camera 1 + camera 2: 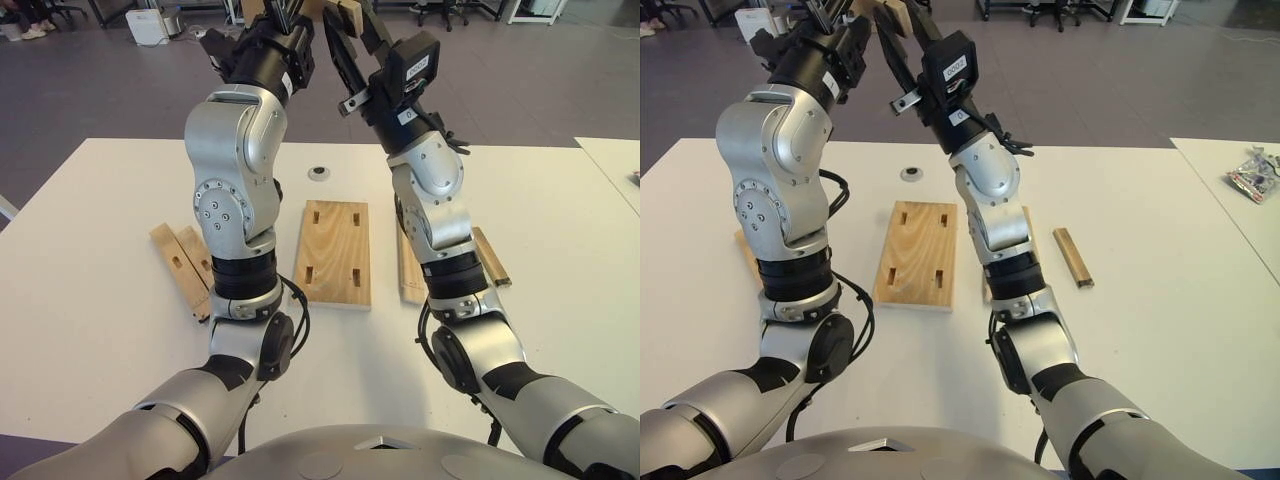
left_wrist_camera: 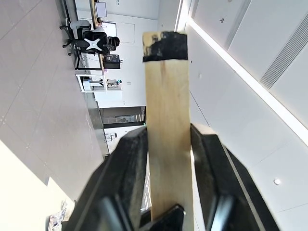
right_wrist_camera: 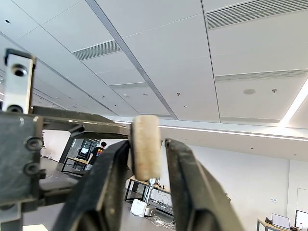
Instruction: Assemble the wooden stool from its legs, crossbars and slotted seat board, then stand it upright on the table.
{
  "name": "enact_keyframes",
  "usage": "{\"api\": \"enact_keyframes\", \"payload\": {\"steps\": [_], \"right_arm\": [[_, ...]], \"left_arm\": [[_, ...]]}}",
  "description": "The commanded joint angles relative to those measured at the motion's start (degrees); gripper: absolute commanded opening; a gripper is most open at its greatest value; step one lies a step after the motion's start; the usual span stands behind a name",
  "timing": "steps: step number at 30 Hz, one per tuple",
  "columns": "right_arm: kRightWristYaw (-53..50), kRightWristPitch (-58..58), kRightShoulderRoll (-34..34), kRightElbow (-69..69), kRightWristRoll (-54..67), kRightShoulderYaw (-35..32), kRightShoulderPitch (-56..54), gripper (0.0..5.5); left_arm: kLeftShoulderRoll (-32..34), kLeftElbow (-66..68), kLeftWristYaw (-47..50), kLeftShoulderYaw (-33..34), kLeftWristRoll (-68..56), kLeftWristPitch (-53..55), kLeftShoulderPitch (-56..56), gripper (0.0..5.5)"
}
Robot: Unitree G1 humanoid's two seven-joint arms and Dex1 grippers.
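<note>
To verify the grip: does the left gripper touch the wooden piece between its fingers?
Touching. The left wrist view shows both fingers of the left gripper pressing the sides of the wooden piece, no gap.
</note>
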Motion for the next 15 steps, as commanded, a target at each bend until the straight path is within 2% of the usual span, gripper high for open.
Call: {"api": "enact_keyframes", "payload": {"steps": [1, 3, 15], "right_arm": [[-0.30, -0.82, 0.15, -0.63, 0.06, -0.73, 0.10, 0.59], [-0.28, -0.95, 0.45, -1.09, 0.23, -0.75, 0.28, 0.42], [-0.90, 2.70, 2.72, -7.37, 2.67, -1.76, -1.07, 0.42]], "left_arm": [[-7.17, -0.37, 0.54, -0.23, -0.91, -0.37, 1.85, 1.28], [-7.08, -0.14, 0.56, -0.24, -1.09, -0.42, 1.93, 1.28], [-5.13, 3.65, 0.82, 0.67, -1.72, 1.84, 4.65, 1.28]]}}
